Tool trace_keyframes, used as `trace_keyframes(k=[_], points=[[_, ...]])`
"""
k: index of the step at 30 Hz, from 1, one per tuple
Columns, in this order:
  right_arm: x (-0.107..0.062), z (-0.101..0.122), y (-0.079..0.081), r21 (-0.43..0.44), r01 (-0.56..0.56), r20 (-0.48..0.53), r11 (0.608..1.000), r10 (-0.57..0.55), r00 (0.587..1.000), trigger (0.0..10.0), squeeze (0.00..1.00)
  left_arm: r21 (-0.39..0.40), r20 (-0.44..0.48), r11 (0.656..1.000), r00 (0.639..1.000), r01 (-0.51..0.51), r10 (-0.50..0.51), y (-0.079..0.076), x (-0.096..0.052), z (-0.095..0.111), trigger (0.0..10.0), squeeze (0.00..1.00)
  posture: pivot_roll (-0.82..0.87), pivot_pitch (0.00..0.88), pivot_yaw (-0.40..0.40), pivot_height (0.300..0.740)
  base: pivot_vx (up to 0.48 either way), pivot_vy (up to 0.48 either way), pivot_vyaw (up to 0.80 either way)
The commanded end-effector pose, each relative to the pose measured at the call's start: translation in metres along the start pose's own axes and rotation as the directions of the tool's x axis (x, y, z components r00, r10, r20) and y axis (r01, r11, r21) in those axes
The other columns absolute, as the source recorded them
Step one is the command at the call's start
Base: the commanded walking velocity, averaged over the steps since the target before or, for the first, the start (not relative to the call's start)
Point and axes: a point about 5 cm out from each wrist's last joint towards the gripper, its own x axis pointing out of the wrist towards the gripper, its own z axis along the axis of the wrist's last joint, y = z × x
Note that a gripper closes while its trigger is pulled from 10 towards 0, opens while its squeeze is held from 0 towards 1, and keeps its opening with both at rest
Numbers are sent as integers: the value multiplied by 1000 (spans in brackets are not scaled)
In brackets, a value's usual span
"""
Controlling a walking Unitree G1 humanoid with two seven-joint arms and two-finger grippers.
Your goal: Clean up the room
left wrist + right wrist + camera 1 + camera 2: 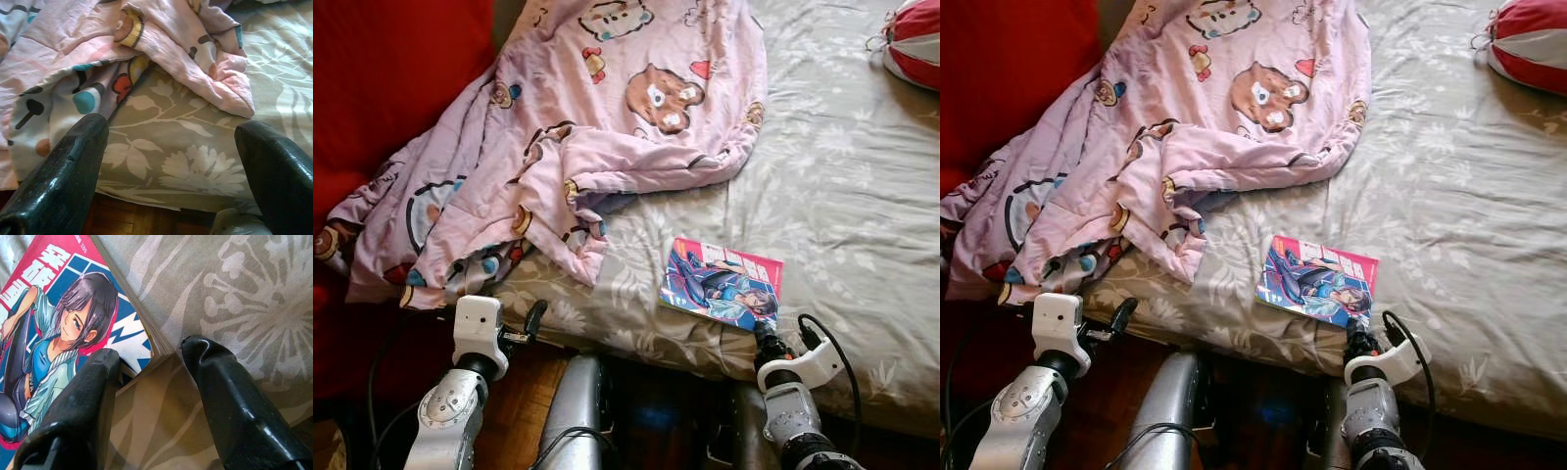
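A manga comic book [722,284] with a pink and blue cover lies flat on the grey floral bedsheet [842,176], close to the bed's near edge. My right gripper [766,338] is at the book's near corner. In the right wrist view it [149,352] is open, with one finger over the cover [63,333] and the other over the sheet beside it. A crumpled pink blanket [568,127] with cartoon bears spreads over the bed's left half. My left gripper [533,321] is open at the bed's edge, just below the blanket's hanging hem [73,49].
A red and white striped cushion [913,44] sits at the bed's far right corner. A red fabric surface [382,88] rises on the left behind the blanket. Wooden floor [524,401] shows below the bed edge, between my arms.
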Motion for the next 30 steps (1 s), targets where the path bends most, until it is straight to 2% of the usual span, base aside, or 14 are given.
trace_keyframes(k=[1,5,6,7,8,10,14,21,30], points=[[-10,-19,-16,36,62,-74,997,-60,995,10000,0,6,-34,1000,999,-17,17,5,-6,-6,10000,0,272,324,109,600,0,0,0],[-6,-13,-8,55,28,-58,998,-25,998,10000,0,5,-36,1000,999,-19,19,5,-6,-6,10000,0,270,324,110,600,0,0,0],[-5,-13,-6,54,19,-57,998,-16,998,5529,0,5,-36,1000,999,-19,19,5,-6,-6,10000,0,270,324,110,600,0,0,0],[-5,-13,-6,54,19,-57,998,-16,998,5529,0,5,-36,1000,999,-19,19,5,-6,-6,10000,0,270,324,110,600,0,0,0],[-4,-12,-4,58,8,-54,998,-5,999,0,0,5,-37,1000,999,-18,19,5,-6,-6,10000,0,270,325,110,600,0,0,0],[-1,-10,3,51,-22,-52,998,24,998,0,0,5,-38,1000,999,-17,17,5,-6,-6,10000,0,267,324,107,600,0,0,0],[0,-10,6,38,-44,-56,998,46,997,0,0,5,-38,1000,999,-19,19,4,-4,-7,10000,0,265,319,105,600,0,0,0],[-4,-10,-4,28,-7,-41,1000,8,999,0,0,4,-34,1000,999,-13,13,1,-2,-7,10000,0,258,309,100,600,0,0,0],[-4,-7,-1,18,-38,-6,999,38,999,0,0,-1,-40,1000,999,-19,19,-2,6,-11,10000,0,235,283,84,600,0,0,0]])
